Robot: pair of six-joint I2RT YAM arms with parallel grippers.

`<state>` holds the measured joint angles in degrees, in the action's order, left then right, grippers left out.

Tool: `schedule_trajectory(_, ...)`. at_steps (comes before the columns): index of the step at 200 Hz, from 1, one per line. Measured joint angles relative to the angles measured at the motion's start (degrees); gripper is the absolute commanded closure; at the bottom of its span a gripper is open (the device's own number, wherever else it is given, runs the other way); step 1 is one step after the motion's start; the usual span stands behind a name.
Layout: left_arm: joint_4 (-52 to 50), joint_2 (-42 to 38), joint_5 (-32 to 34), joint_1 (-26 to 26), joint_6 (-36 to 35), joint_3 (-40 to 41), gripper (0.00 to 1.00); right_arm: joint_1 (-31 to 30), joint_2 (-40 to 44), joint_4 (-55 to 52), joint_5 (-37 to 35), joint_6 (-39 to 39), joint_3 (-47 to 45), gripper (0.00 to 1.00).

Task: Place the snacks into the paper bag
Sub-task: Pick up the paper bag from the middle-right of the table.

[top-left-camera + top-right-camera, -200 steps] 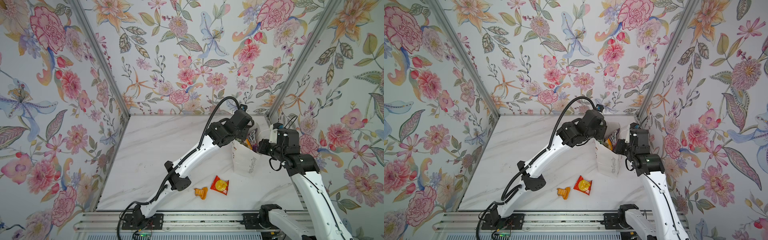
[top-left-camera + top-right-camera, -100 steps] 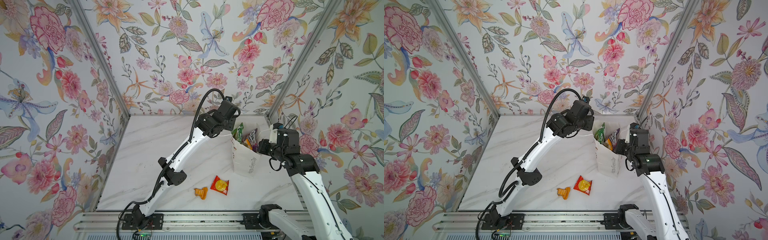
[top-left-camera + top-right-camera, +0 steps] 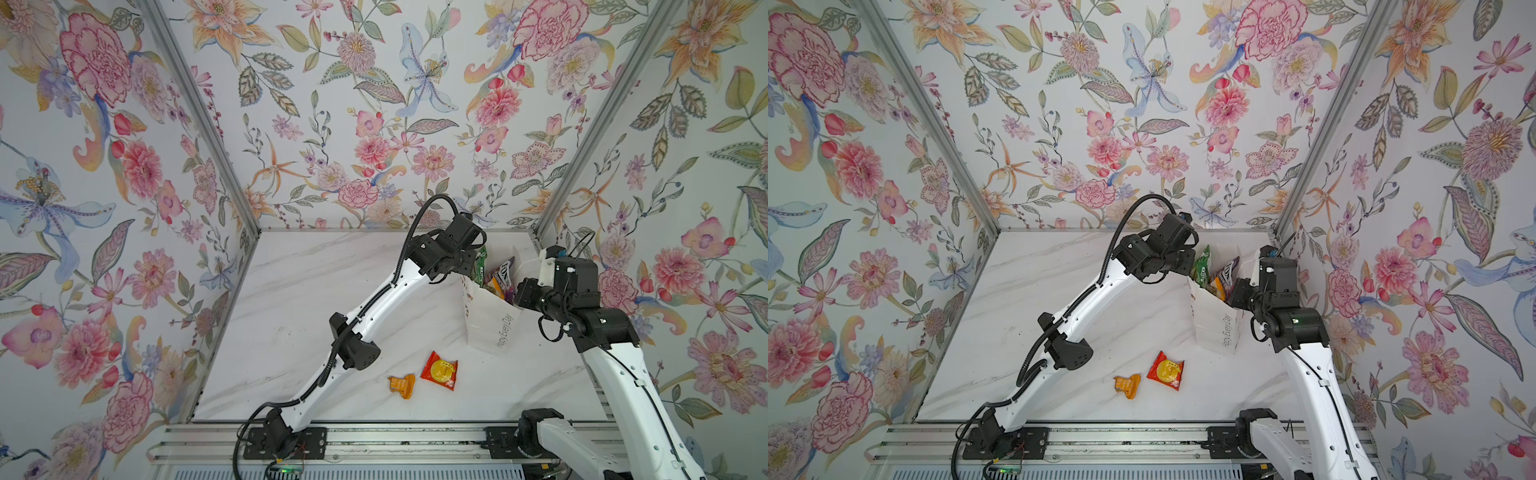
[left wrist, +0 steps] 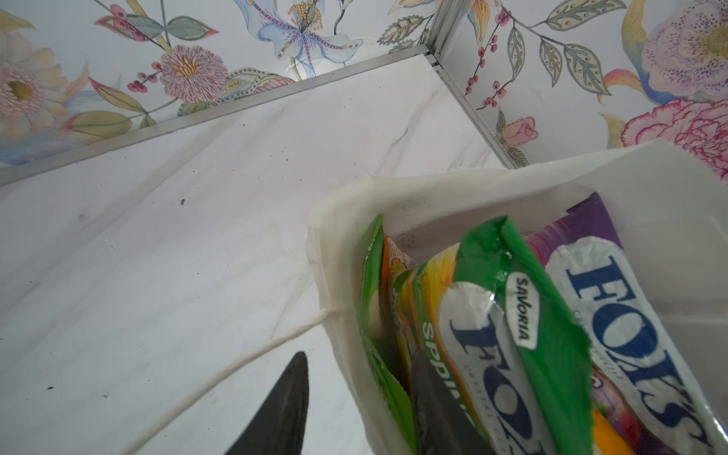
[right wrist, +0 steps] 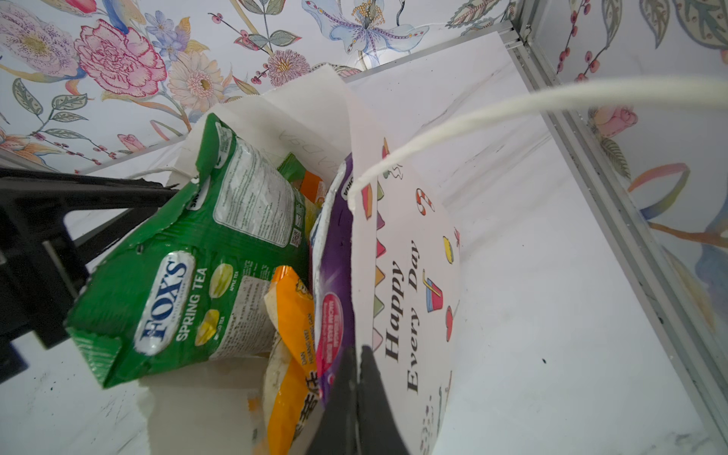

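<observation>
The white paper bag (image 3: 492, 328) (image 3: 1217, 328) stands at the table's right, its mouth open. Inside it are a green FOX'S packet (image 5: 185, 275), a purple FOX'S packet (image 4: 638, 315), an orange packet (image 5: 291, 315) and a green chips bag (image 4: 370, 283). My right gripper (image 5: 360, 348) is shut on the bag's near wall (image 5: 409, 252). My left gripper (image 4: 360, 354) straddles the bag's left rim (image 4: 327, 252), one finger inside against the packets and one outside, with a gap showing. A red-orange sachet (image 3: 439, 371) and an orange-wrapped bar (image 3: 402, 385) lie on the table.
The marble table (image 3: 316, 299) is boxed in by floral walls at the back and on both sides. The bag stands close to the right wall's metal rail (image 5: 614, 197). A cord handle (image 4: 236, 366) trails from the bag past my left outer finger.
My left arm pulled back from over the bag, leaving the green packet standing in it. It then returned to the left rim with narrower jaws. The right arm held still.
</observation>
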<state>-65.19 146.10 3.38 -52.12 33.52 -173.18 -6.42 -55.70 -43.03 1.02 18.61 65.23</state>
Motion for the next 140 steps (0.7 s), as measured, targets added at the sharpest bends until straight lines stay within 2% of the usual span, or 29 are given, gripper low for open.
schedule_trajectory(20, 0.0, 0.2, -0.4, 0.0, 0.1, 0.0, 0.84, 0.0, 0.0, 0.1, 0.0, 0.0, 0.0, 1.00)
schedule_trajectory(56, -0.1, 0.2, -0.2, 0.1, -0.4, 0.0, 1.00, 0.0, 0.0, 0.2, 0.0, 0.0, 0.0, 1.00)
schedule_trajectory(111, -2.8, -0.6, 2.1, 0.1, -1.9, 0.0, 1.00, -0.7, -0.7, -0.2, 0.2, 0.2, 1.0, 1.00)
schedule_trajectory(140, -6.3, -3.0, 5.5, 0.1, -2.5, 0.2, 1.00, -5.3, -4.8, -1.8, -0.5, 1.2, 5.3, 1.00)
